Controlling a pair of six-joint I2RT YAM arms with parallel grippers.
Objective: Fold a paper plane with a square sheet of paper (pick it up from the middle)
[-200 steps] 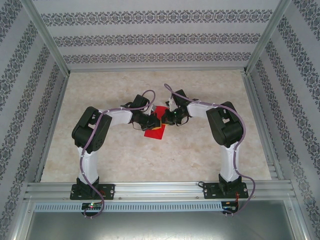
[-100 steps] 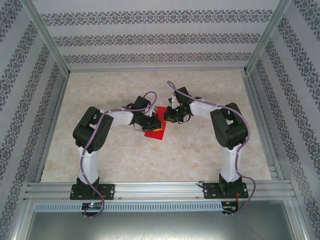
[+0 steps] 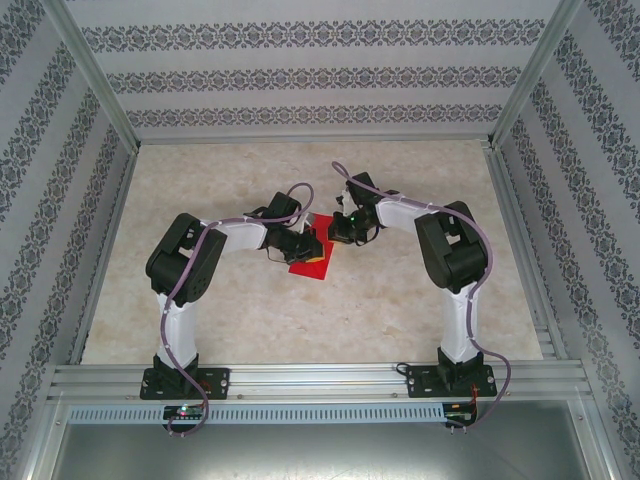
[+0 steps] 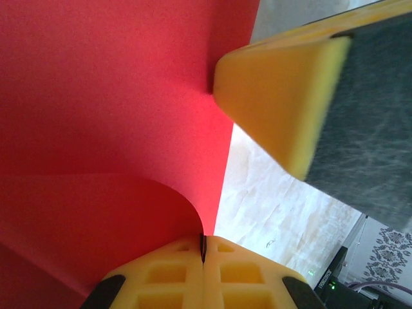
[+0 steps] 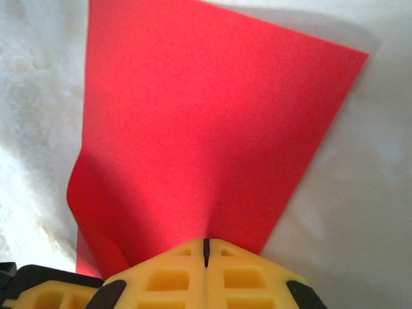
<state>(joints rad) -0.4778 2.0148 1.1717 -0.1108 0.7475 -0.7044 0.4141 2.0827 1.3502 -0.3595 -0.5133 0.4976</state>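
Observation:
The square sheet of paper (image 3: 309,264) is bright red and partly bent, lying on the middle of the table between both arms. My left gripper (image 3: 313,243) is shut on the sheet's edge; in the left wrist view the paper (image 4: 109,96) curls up out of the pinched jaws (image 4: 203,248). My right gripper (image 3: 333,233) is shut on the opposite side, and the sheet (image 5: 206,116) fans out flat from its closed jaws (image 5: 206,246). The two grippers sit very close together. One yellow right-hand finger (image 4: 277,96) presses against the paper in the left wrist view.
The marble-patterned table (image 3: 400,300) lies open on all sides of the arms. Patterned walls (image 3: 320,75) and aluminium frame rails (image 3: 320,380) enclose it at the back, sides and near edge.
The right arm's wrist has shifted slightly toward the back while still holding the sheet. The left arm and the paper have barely moved.

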